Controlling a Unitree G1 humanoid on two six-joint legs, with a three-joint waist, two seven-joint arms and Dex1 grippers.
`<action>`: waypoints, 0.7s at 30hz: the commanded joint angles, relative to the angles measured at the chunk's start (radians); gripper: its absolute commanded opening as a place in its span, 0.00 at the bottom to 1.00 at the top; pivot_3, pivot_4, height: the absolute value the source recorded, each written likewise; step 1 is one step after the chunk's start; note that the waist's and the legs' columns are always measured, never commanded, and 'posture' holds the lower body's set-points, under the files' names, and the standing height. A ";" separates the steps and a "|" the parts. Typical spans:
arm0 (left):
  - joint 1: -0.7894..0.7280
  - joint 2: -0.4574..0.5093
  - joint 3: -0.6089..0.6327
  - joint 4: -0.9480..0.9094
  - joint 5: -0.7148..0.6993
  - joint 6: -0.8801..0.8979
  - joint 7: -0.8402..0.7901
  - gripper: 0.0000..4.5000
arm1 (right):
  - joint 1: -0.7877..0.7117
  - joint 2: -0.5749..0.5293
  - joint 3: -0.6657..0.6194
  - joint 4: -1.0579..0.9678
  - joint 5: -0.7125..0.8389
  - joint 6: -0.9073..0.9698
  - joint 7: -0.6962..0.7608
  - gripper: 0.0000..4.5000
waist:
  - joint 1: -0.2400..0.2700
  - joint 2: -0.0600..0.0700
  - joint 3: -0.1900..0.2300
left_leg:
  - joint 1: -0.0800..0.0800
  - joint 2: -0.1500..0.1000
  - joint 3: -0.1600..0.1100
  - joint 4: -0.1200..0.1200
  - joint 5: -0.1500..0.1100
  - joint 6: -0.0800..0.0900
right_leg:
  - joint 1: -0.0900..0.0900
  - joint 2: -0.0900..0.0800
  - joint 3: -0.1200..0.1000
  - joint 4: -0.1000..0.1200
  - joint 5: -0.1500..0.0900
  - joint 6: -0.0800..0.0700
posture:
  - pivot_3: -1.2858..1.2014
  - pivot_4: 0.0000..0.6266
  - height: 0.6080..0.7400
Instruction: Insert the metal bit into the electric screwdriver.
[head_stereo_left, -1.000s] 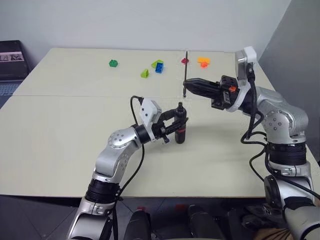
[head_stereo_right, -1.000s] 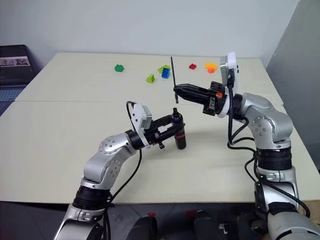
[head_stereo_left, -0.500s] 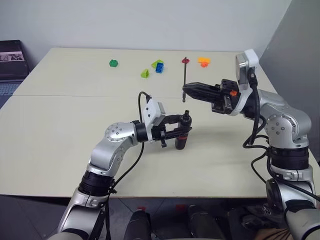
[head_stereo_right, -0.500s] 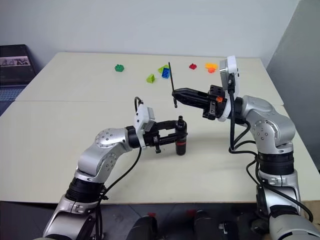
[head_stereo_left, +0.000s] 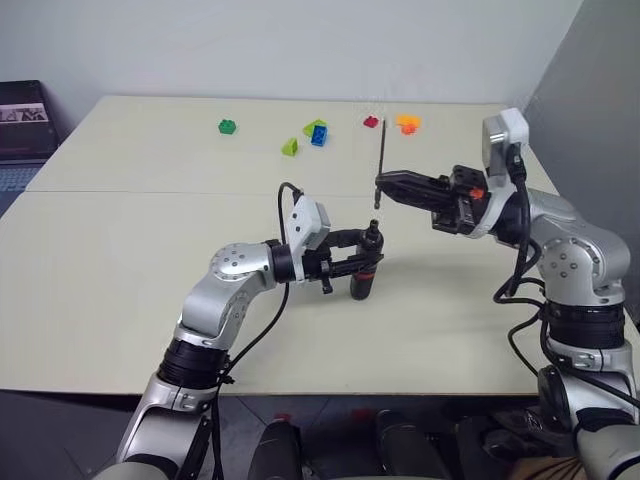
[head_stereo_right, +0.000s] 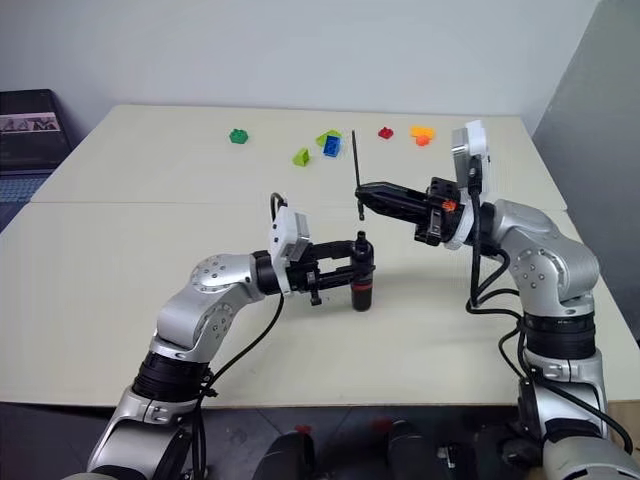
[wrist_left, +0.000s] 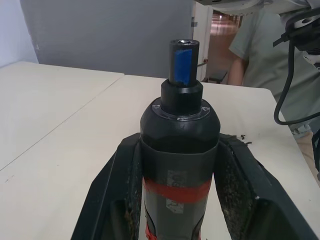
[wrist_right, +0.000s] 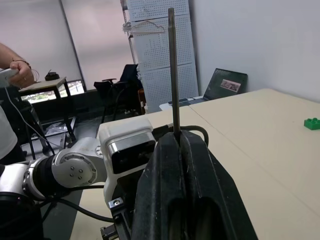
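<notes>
Claw fingers of my left arm (head_stereo_left: 358, 262) are pinched on the electric screwdriver (head_stereo_left: 364, 272), which is held upright with its base above the bench (head_stereo_left: 120, 250) and its narrow nose pointing up. In the left wrist view the two fingers (wrist_left: 107, 195) press either side of the dark body just above the red band. My right claw (head_stereo_left: 384, 184) is pressed together on the metal bit (head_stereo_left: 381, 162), gripping it near its lower end so the thin rod stands nearly vertical, most of it rising above the fingers. The bit's lower tip hangs above the screwdriver's nose and slightly to its right, apart from it.

The bench is a pale cream surface with a seam running across it behind my arms. A light wall stands behind the far edge, and a dark laptop (head_stereo_left: 24, 120) sits off the far left corner. Small toy bricks lie along the far side, well apart from both claws: a green one (head_stereo_left: 228, 126), a lime one (head_stereo_left: 289, 147), a blue one (head_stereo_left: 318, 136), a red one (head_stereo_left: 371, 122) and an orange one (head_stereo_left: 407, 123). In the left wrist view a person in a green shirt (wrist_left: 260, 55) stands beyond the bench.
</notes>
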 joint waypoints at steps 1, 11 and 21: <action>0.001 0.007 0.002 -0.019 -0.016 0.001 -0.016 0.37 | -0.002 -0.014 -0.015 -0.034 0.024 -0.015 0.008 0.00 | 0.000 0.000 0.000 | 0.000 0.000 0.000 0.000 0.000 0.000 | 0.000 0.000 0.000 0.000 0.000 0.000 | 0.52 0.24 1.00; -0.002 0.011 -0.001 -0.013 -0.011 -0.003 -0.029 0.37 | 0.041 -0.009 0.021 -0.063 0.006 -0.055 0.028 0.00 | 0.000 0.000 0.000 | 0.000 0.000 0.000 0.000 0.000 0.000 | 0.000 0.000 0.000 0.000 -0.001 0.001 | 0.52 0.24 1.00; -0.008 0.011 -0.007 -0.006 -0.006 -0.007 -0.038 0.37 | 0.041 -0.004 0.041 -0.046 -0.001 -0.100 0.037 0.00 | 0.000 0.000 0.000 | 0.000 0.000 0.000 0.000 0.000 0.000 | 0.000 0.000 0.000 0.000 -0.001 0.001 | 0.52 0.24 1.00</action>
